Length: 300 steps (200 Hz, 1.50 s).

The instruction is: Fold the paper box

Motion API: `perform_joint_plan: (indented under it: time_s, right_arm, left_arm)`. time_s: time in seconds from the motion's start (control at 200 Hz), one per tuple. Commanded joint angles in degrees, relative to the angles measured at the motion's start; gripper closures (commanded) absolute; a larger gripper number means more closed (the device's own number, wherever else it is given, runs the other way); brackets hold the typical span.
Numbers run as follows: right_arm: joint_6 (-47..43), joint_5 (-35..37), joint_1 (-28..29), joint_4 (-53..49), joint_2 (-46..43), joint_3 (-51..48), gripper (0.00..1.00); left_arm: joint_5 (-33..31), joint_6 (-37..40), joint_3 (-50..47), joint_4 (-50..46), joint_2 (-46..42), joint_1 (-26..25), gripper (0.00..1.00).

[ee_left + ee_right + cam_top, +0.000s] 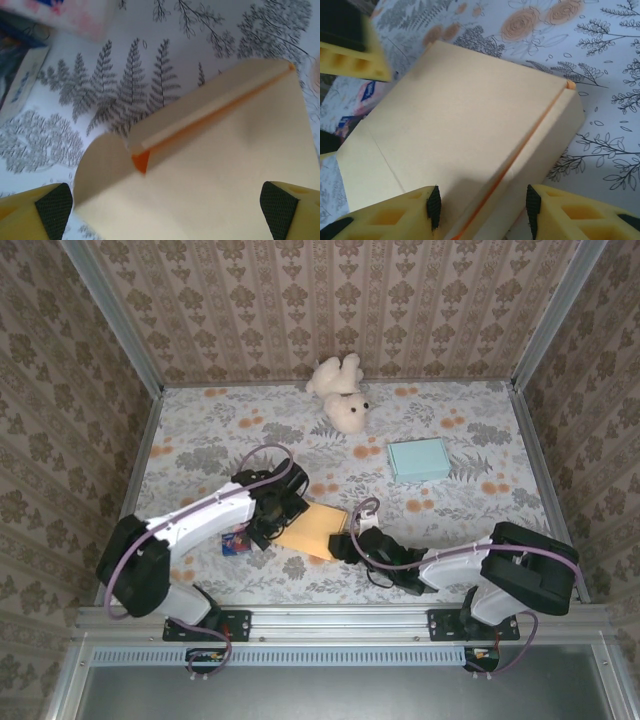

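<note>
The paper box [314,529] is a flat tan sheet with orange inner edges, lying on the flowered cloth between my two arms. My left gripper [279,514] hangs over its left end, open wide. In the left wrist view the box [215,180] lies under the left gripper [167,212], with a rounded flap at its left and a raised fold showing orange. My right gripper [482,205] is open, and its pads straddle the folded long side of the box [465,115]. One pad rests over the top face, the other stands just beyond the outer edge.
A white teddy bear [340,393] lies at the back. A light blue box [418,460] sits to the right of centre. A small blue printed packet [237,541] lies just left of the paper box, beside my left arm. Patterned walls enclose the table.
</note>
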Motion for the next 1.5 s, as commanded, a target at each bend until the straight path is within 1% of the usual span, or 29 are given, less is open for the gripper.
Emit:
perform_joint_plan:
  time_s: [0.0, 0.1, 0.22, 0.34, 0.505, 0.65, 0.73, 0.835, 0.96, 1.125, 1.285, 1.495]
  right_arm:
    - [1.9, 5.3, 0.5, 0.3, -1.7, 0.3, 0.48]
    - [1.9, 5.5, 0.6, 0.1, -0.8, 0.9, 0.48]
    - [2.2, 6.5, 0.6, 0.8, 0.6, 1.0, 0.48]
    - [1.9, 7.5, 0.5, 0.8, 1.4, 1.3, 0.48]
    - [-1.0, 9.4, -0.7, -0.7, 0.9, 1.8, 0.48]
    - [-1.6, 8.1, -3.1, -1.7, 0.9, 1.5, 0.49]
    - [-1.5, 8.1, -3.5, -1.7, 1.1, 1.1, 0.49]
    - [-1.5, 8.1, -3.6, -1.5, 1.6, 0.7, 0.49]
    - [-1.7, 7.4, -4.4, -1.7, 2.2, 0.5, 0.49]
    - [-1.4, 6.5, -4.8, -1.4, 3.7, 0.8, 0.49]
    - [-1.0, 6.4, -4.7, -1.3, 4.7, 0.7, 0.49]
    - [-1.5, 6.3, -5.4, -2.5, 4.5, 0.9, 0.49]
  left_arm:
    - [2.8, 7.8, 0.9, 1.8, 4.0, 2.2, 0.0]
    - [1.0, 9.9, 2.1, 2.4, 5.7, 2.5, 0.0]
    - [1.9, 11.1, 2.6, 4.9, 6.9, 2.6, 0.0]
    - [2.3, 11.1, 3.7, 5.3, 8.3, 2.7, 0.0]
    - [2.7, 11.7, 5.4, 5.9, 9.9, 2.5, 0.0]
    - [-0.9, 13.1, 7.8, 2.5, 8.3, 2.4, 0.0]
    - [-2.6, 13.2, 8.1, 0.7, 6.2, 2.5, 0.0]
    - [-3.8, 15.2, 8.4, -0.9, 4.2, 2.6, 0.0]
    - [-1.3, 18.9, 8.9, -2.4, 4.3, 2.7, 0.0]
    - [4.2, 20.5, 6.0, 2.2, 4.5, 2.2, 0.0]
    - [3.2, 21.5, 6.1, 1.0, 5.6, 0.5, 0.0]
    - [2.6, 22.0, 4.7, 0.4, 5.9, 0.7, 0.0]
